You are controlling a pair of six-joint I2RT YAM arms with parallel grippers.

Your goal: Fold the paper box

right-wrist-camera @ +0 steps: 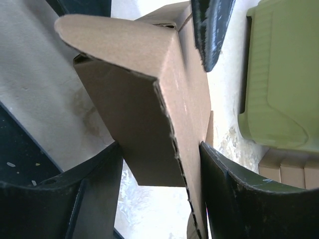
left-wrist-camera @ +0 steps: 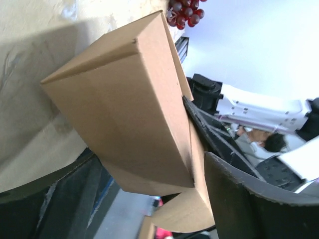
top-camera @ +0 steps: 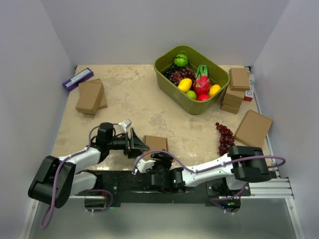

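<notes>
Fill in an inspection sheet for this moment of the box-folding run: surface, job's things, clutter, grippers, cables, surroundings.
surface: beige, mottled table.
job's things: paper box, partly folded with a flap loose, near the front edge between both grippers.
clutter: green bin of fruit; loose grapes; stacked brown boxes at right; flat brown box; brown boxes at left; purple item.
grippers: left gripper straddles the paper box, contact unclear; right gripper clamps its sides.
cables: purple cables looped along both arms, off the paper box.
surroundings: plain white walls on three sides.
</notes>
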